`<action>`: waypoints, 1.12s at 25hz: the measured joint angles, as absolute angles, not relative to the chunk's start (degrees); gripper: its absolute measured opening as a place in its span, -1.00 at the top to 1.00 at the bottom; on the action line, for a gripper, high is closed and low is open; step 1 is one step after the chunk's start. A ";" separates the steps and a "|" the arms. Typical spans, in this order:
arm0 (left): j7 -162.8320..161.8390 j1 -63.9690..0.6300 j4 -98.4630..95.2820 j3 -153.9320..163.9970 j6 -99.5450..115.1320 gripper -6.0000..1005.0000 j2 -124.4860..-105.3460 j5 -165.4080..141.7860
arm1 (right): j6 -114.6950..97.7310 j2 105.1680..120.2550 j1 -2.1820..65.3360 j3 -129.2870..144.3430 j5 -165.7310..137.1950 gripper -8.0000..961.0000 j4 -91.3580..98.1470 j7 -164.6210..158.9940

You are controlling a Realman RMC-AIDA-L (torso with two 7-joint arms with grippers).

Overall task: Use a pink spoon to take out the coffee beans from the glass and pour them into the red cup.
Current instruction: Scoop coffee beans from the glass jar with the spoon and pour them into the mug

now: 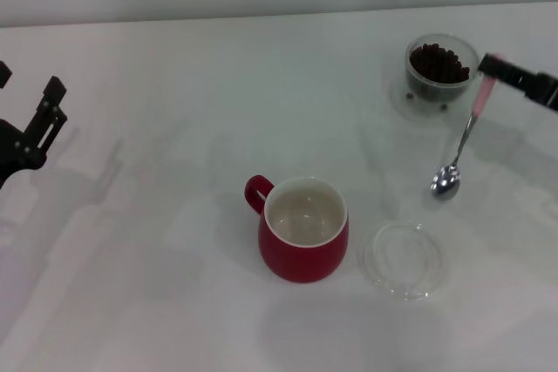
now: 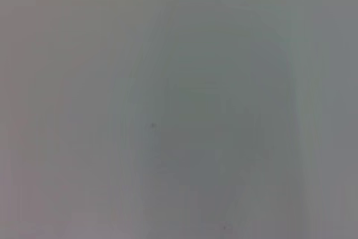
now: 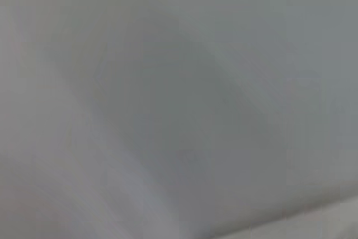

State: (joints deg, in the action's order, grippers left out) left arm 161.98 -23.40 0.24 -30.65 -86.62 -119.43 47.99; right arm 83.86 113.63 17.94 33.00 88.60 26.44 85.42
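White table [image 1: 174, 302]; only head view shows objects, wrist views blank. Right gripper [image 1: 493, 67] pinches pale-pink-handled metal spoon [image 1: 460, 145] beside clear glass [image 1: 442, 67] of dark coffee beans [image 1: 438, 62]; rounded red ceramic cup [image 1: 302, 229] mid-table. Left gripper [image 1: 44, 115] parked at left edge, jaws spread.

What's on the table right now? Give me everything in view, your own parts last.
red cup: one, deep red with cream inside, empty, centre near side of the table.
glass: one, clear, on a clear saucer, far right.
coffee beans: a heap, dark brown, inside the glass.
pink spoon: one, metal bowl with pale pink handle, hanging bowl-down just beside the glass.
shallow dish: one, clear, right of the red cup.
table: one, white.
right tool: black, at the far right, shut on the pink spoon's handle.
left tool: black, at the left edge, open, holding nothing.
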 joint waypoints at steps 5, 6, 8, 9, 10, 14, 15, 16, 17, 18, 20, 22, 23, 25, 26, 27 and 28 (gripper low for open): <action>161.98 -23.37 1.07 -30.50 -86.55 -0.36 -119.45 47.91 | 83.57 112.41 20.72 30.96 88.72 0.67 28.05 87.56; 161.98 -23.37 1.31 -30.47 -86.62 -0.36 -119.45 47.84 | 83.39 112.19 21.31 30.47 88.73 0.67 28.19 87.92; 161.98 -23.36 1.73 -30.41 -86.78 -0.36 -119.44 47.72 | 82.85 111.76 22.59 29.33 88.73 0.67 28.35 88.94; 161.98 -23.33 2.02 -30.37 -86.82 -0.36 -119.44 47.69 | 82.52 111.60 23.26 28.72 88.75 0.67 28.50 89.67; 161.98 -23.33 2.15 -30.33 -86.82 -0.36 -119.44 47.66 | 82.27 111.54 23.89 27.92 88.76 0.67 28.67 90.63; 161.98 -23.31 2.77 -30.20 -86.70 -0.36 -119.44 47.51 | 80.79 111.91 26.42 24.81 89.00 0.67 29.27 94.81; 161.98 -23.30 2.91 -30.18 -86.71 -0.36 -119.44 47.48 | 80.19 111.99 26.94 24.59 89.10 0.67 29.41 95.70; 161.98 -23.30 3.11 -30.16 -86.78 -0.36 -119.44 47.46 | 79.51 112.06 27.53 24.48 89.23 0.67 29.52 96.75; 161.98 -23.27 3.24 -30.14 -86.87 -0.36 -119.44 47.44 | 78.90 112.09 28.08 24.47 89.36 0.67 29.63 97.58; 161.98 -23.23 3.33 -30.11 -86.91 -0.36 -119.44 47.44 | 78.12 112.10 28.60 24.45 89.43 0.67 29.77 98.31; 161.98 -22.97 3.70 -30.07 -86.98 -0.36 -119.44 47.45 | 76.38 112.21 29.38 24.43 89.48 0.67 30.08 99.43; 161.98 -22.74 3.91 -30.04 -87.01 -0.36 -119.44 47.44 | 74.09 112.66 30.01 24.42 89.61 0.67 30.21 101.31; 161.98 -22.63 3.94 -30.04 -87.01 -0.36 -119.45 47.44 | 73.39 112.99 30.17 24.46 89.68 0.67 30.23 102.18; 161.98 -22.48 3.96 -30.04 -87.03 -0.36 -119.49 47.45 | 71.38 114.03 30.46 24.74 89.84 0.67 30.28 105.03; 161.98 -22.41 3.96 -30.04 -87.05 -0.36 -119.51 47.45 | 70.67 114.42 30.56 24.80 89.89 0.67 30.28 106.53; 161.98 -22.41 3.98 -30.05 -87.05 -0.36 -119.52 47.45 | 70.06 114.78 30.66 24.84 89.92 0.67 30.23 107.94; 161.98 -22.41 4.04 -30.06 -87.05 -0.36 -119.52 47.45 | 69.17 115.03 30.80 24.88 89.95 0.67 30.03 109.64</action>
